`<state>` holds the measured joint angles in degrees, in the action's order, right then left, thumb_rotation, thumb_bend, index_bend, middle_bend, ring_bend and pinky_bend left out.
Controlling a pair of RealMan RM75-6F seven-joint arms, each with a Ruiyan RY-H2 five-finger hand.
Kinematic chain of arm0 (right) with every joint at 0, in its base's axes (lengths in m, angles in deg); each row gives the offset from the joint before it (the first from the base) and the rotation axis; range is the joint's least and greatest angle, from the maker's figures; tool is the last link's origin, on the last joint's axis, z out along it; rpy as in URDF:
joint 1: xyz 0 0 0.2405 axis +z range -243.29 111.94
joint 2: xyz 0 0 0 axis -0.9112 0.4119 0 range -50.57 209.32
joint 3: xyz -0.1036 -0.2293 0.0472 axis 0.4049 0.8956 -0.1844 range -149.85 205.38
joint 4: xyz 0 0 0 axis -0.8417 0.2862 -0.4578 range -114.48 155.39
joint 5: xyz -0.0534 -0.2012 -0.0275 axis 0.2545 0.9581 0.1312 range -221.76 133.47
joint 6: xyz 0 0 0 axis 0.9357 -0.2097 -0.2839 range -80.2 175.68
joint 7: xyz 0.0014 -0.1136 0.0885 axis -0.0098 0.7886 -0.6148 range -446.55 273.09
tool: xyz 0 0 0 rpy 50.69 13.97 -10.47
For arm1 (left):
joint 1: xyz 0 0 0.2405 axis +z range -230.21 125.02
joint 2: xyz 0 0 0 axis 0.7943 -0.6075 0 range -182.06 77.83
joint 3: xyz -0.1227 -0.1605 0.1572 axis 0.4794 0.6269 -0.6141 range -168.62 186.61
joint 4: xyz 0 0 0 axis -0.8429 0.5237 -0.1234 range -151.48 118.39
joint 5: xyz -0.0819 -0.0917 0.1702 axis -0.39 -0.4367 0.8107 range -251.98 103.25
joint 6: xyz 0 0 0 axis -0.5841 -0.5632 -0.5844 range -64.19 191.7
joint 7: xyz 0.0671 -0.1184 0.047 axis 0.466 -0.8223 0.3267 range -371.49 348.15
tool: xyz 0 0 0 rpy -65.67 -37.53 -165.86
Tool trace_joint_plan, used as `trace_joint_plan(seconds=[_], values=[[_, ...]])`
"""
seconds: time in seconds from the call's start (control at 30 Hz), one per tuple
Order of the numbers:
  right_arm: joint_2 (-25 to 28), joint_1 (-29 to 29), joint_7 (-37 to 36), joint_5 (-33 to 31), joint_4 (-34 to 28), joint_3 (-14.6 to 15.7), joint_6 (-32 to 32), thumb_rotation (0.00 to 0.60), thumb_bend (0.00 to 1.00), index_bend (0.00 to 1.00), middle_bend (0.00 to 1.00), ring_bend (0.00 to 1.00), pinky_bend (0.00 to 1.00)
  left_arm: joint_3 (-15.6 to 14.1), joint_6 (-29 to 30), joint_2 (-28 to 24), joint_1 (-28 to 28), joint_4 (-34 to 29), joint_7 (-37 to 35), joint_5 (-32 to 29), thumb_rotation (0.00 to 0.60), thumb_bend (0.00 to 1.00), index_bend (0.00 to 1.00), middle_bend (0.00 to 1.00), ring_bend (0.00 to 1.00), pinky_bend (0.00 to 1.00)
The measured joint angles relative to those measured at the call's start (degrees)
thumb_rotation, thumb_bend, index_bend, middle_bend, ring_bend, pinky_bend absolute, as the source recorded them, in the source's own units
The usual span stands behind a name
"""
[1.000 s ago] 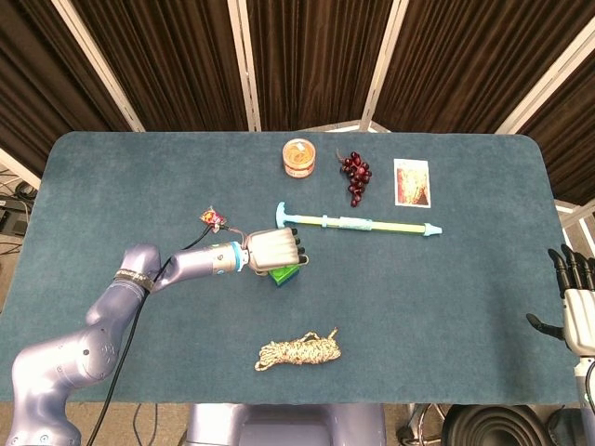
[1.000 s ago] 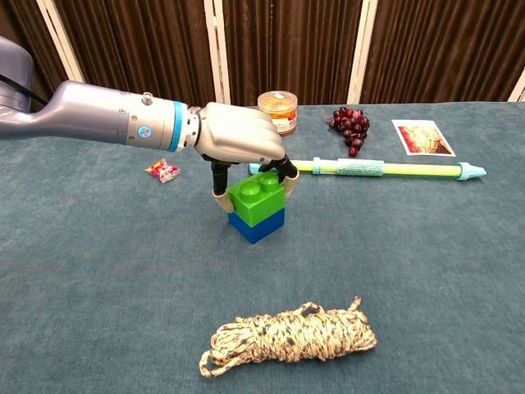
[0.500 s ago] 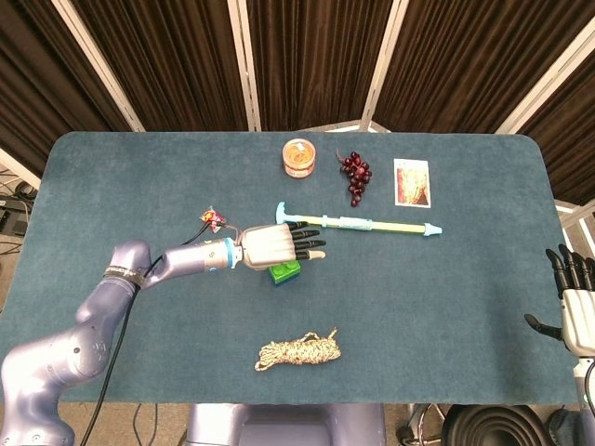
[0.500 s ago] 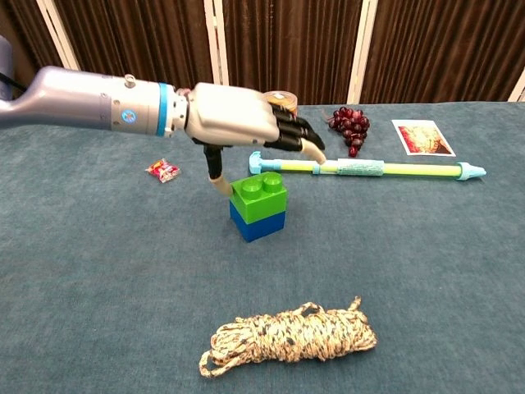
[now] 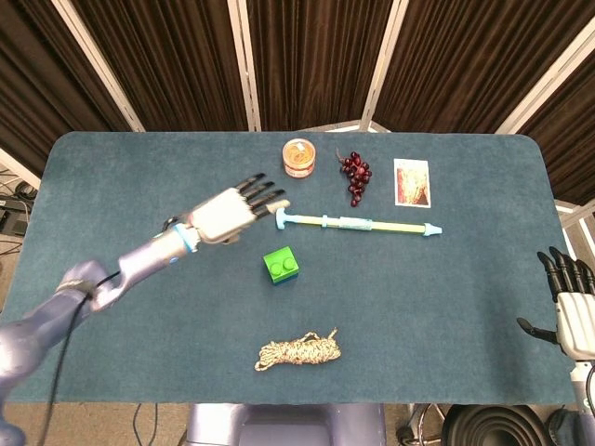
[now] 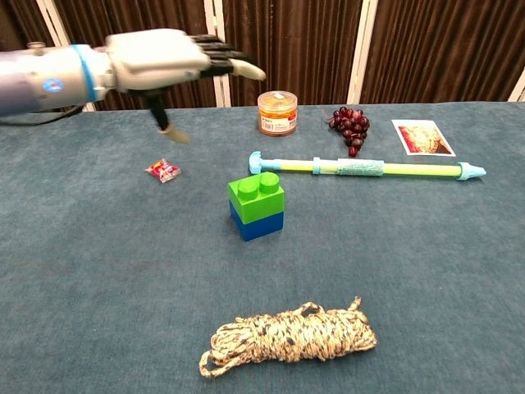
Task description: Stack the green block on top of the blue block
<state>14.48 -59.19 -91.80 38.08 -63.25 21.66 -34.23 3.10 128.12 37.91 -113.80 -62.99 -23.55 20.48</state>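
Blue table (image 6: 98,271), rope (image 6: 287,338), grapes (image 6: 350,123)

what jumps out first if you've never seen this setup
The green block sits stacked on the blue block mid-table, touched by nothing. The left hand hangs open in the air up and to their left. A coiled rope lies at the near edge, and a long pump lies behind the blocks.

The head view looks steeply down from above the near edge, covering the whole table (image 5: 446,307) at a distance. The chest view sits low and closer, facing across the tabletop toward the curtains (image 6: 443,49). Both views share the rope coil (image 5: 297,351), stacked blocks (image 6: 257,205) and the long syringe-like tube (image 6: 369,168).
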Motion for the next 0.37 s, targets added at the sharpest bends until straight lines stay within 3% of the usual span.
trace_joint_plan(seconds=[0.17,0.37], values=[[-0.01,0.41,0.06,1.28,0.02,0.29,-0.05,0.600,0.00,0.00,0.00,0.00,0.00,3.37,3.07,-7.24,9.30,-19.63,12.67,-11.22,0.600,0.00,0.00,0.00,0.00,0.00],[-0.67,0.76,1.79,2.10,0.39,0.33,-0.59,0.600,0.00,0.00,0.00,0.00,0.00,5.37,13.50,-13.77,23.20,-42.43,30.70,-24.79,0.600,0.00,0.00,0.00,0.00,0.00]])
